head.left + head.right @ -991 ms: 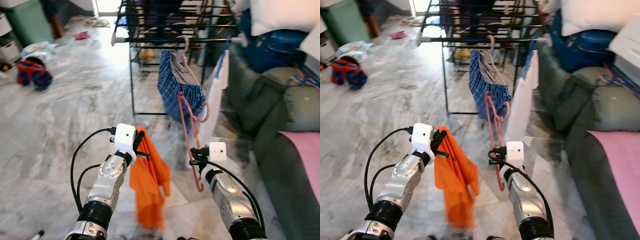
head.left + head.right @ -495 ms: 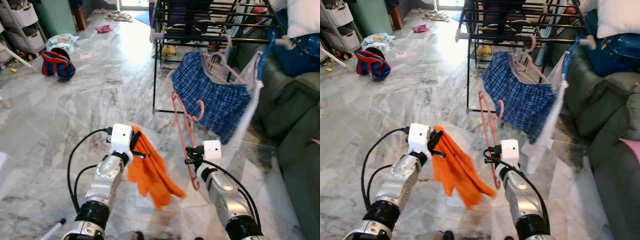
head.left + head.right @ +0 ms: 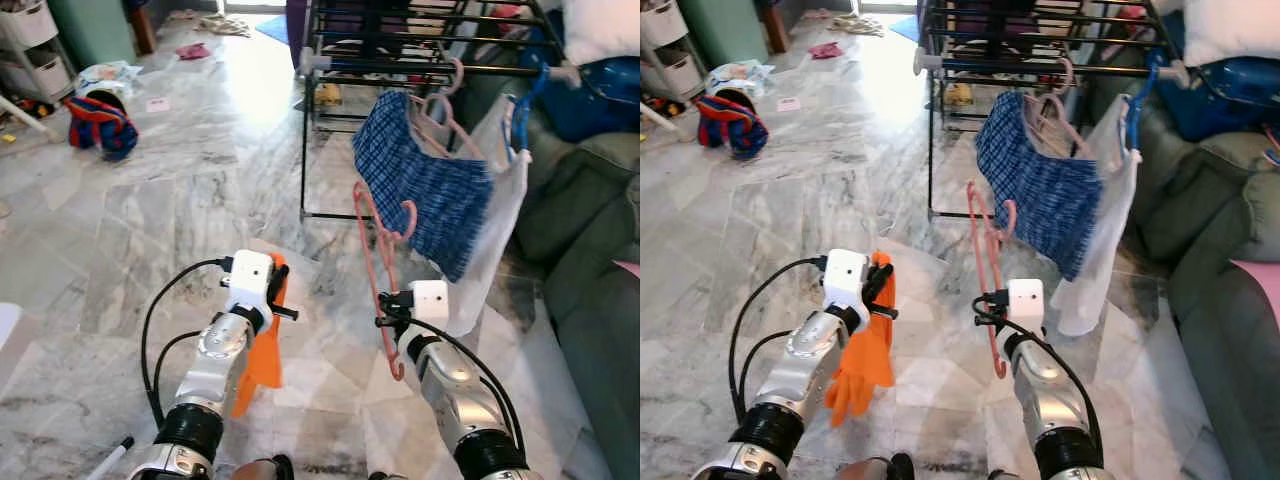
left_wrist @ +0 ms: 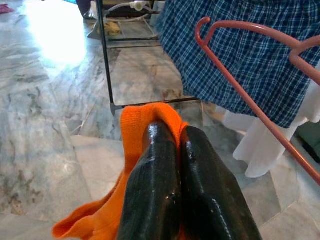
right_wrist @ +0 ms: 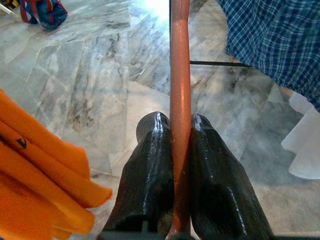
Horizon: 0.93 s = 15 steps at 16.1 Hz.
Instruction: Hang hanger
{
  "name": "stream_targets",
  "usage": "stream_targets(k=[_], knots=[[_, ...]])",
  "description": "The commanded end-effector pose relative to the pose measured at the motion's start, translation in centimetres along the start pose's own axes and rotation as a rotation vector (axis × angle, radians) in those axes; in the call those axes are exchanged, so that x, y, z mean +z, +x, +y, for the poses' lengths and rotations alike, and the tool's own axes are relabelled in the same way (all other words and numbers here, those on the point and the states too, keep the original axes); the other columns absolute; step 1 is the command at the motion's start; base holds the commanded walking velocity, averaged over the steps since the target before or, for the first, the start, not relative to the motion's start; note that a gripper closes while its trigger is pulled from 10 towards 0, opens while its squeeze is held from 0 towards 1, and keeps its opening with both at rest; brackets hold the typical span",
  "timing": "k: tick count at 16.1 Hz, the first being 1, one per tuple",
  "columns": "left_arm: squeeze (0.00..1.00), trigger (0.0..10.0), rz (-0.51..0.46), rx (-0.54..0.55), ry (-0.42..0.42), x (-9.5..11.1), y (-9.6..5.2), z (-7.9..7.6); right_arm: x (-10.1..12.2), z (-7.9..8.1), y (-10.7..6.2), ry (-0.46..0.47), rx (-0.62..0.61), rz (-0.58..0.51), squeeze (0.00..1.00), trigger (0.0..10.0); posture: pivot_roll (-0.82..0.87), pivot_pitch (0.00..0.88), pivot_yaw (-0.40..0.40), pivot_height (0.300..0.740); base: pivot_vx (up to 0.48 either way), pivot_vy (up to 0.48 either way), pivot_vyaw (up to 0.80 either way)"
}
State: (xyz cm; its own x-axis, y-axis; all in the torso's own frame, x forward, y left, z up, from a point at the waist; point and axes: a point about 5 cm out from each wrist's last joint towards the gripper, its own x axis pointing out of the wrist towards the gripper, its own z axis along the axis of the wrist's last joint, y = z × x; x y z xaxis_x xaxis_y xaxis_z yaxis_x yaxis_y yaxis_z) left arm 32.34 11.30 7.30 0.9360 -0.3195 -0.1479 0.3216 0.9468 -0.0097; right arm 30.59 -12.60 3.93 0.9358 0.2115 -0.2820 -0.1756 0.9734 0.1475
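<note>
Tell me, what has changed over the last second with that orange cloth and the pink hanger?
The orange cloth, flung out sideways half a second ago, has swung back and now hangs straight down from the left gripper. The view has shifted as the robot moved, showing the drying rack farther to the right. Unchanged: both jaws stay shut, the left on the cloth, the right gripper holding the pink hanger upright.
</note>
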Motion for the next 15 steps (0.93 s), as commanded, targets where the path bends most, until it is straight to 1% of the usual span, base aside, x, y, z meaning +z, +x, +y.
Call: stream_targets(k=[1,6,12,13,15], knots=[[0.00,10.0,-0.008,-0.008,0.013,0.43,0.20,-0.18,-0.11,-0.22,-0.08,-0.004,-0.006,0.002,0.00,10.0,0.03,0.162,0.001,0.740,-0.326,0.000,0.00],[0.00,10.0,0.000,-0.014,0.017,0.24,0.14,-0.37,-0.11,-0.29,-0.10,-0.006,-0.010,0.002,0.00,10.0,0.02,0.167,0.002,0.740,-0.352,0.000,0.00],[0.00,10.0,0.003,-0.013,0.026,0.32,0.15,-0.06,-0.13,-0.62,-0.24,-0.010,-0.022,0.001,0.00,10.0,0.02,0.172,0.002,0.740,-0.374,0.000,0.00],[0.00,10.0,-0.005,-0.017,0.026,0.42,0.16,-0.03,-0.09,-0.68,-0.25,-0.011,-0.026,-0.002,0.00,10.0,0.02,0.172,0.002,0.740,-0.274,0.000,0.00],[0.00,10.0,-0.019,-0.027,0.020,0.58,0.13,-0.04,-0.08,-0.73,-0.32,-0.010,-0.027,-0.005,0.00,10.0,0.02,0.174,0.003,0.740,0.000,0.000,0.00]])
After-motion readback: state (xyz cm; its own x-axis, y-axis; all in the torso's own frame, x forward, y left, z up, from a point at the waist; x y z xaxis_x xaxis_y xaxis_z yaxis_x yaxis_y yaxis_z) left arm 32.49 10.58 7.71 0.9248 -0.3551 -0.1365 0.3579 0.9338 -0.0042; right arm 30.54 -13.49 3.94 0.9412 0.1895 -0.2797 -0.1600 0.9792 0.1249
